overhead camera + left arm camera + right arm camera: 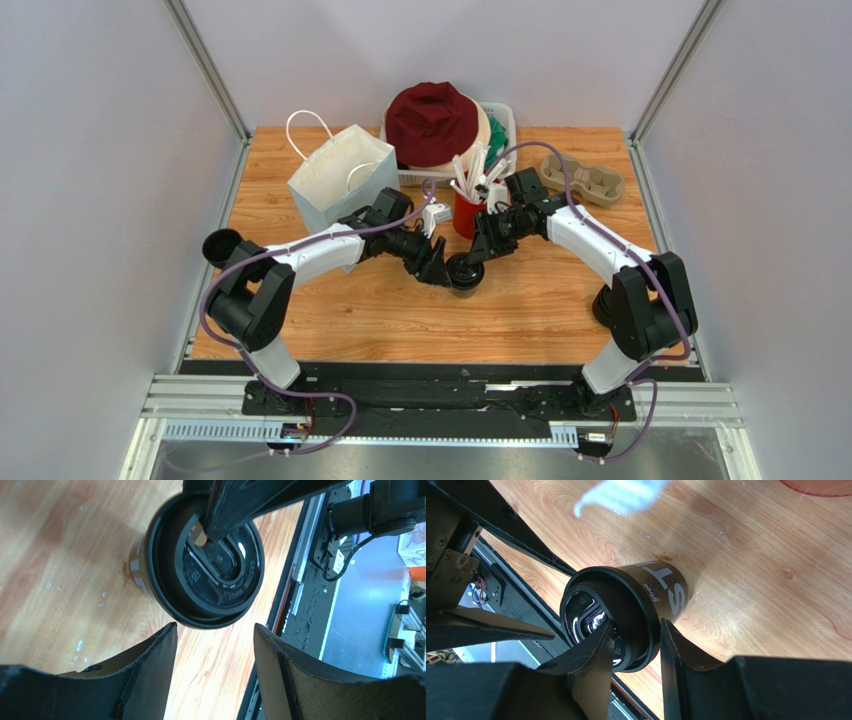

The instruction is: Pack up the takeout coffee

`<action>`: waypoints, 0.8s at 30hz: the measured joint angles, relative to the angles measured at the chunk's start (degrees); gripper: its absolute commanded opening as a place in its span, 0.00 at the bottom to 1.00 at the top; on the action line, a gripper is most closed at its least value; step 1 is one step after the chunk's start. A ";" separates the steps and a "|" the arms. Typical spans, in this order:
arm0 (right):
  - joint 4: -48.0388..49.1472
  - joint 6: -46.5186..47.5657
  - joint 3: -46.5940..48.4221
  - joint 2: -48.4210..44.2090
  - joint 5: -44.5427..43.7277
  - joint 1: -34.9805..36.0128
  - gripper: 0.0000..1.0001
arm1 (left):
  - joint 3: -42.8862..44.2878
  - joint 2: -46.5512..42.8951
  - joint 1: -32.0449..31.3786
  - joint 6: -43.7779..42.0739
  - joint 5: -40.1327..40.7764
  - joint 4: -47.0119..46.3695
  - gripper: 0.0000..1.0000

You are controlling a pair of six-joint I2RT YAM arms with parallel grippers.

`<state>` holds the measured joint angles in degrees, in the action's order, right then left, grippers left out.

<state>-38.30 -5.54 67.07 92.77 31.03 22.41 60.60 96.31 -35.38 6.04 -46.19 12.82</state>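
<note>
A: So, position of the takeout coffee point(465, 272)?
B: Standing on the counter point(560, 310) about mid-width, just in front of the red cup point(467, 214). The black lid point(215, 575) is on. The dark wall carries white lettering in the right wrist view.

A: Right pincer point(636, 626)?
B: Closed over the lid's rim. One finger point(593, 660) lies on the lid top near its centre, the other runs down outside the cup wall, and the rim is pinched between them. The left wrist view confirms the inner finger pressing on the lid.

A: Left pincer point(215, 630)?
B: Jaws spread wide, nothing between them. It sits just beside the cup on its left, tips pointing at the cup but short of it. I see no contact.

A: Surroundings?
B: The red cup holds white straws. A white paper bag point(338, 180) stands upright at rear left, just behind the left arm. A white basket point(503, 112) at rear centre has a dark red hat point(432, 120) resting on top. A cardboard cup carrier point(582, 181) lies at rear right, well apart from the coffee. An all-black cup without lid point(221, 247) is at the left edge of the counter, beside the left arm's elbow
</note>
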 measured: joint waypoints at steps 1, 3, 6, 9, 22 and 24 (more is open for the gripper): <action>0.09 0.00 -0.02 0.00 0.02 0.00 0.28 | -0.42 0.00 -0.02 0.13 -0.02 -0.04 0.65; 0.20 0.02 -0.07 0.00 0.07 -0.07 0.28 | -1.09 0.00 -0.02 0.48 0.07 -0.02 0.65; 0.66 0.07 -0.33 0.00 0.33 -0.13 0.28 | -1.49 0.00 -0.17 0.92 0.46 0.07 0.65; 1.09 0.26 -0.50 0.00 0.55 -0.24 0.28 | -1.49 0.00 -0.22 1.33 0.90 0.04 0.66; 2.58 0.39 -1.99 -0.59 1.64 -1.18 0.28 | -1.49 0.00 -0.22 8.59 1.62 0.13 0.68; 2.82 0.39 -2.34 -0.94 1.64 -1.20 0.28 | -1.49 0.00 -0.22 9.97 2.21 0.13 0.68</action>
<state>-35.48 -5.15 64.73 91.83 32.67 21.21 59.11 96.31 -35.59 16.01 -43.99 12.95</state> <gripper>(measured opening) 0.373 0.681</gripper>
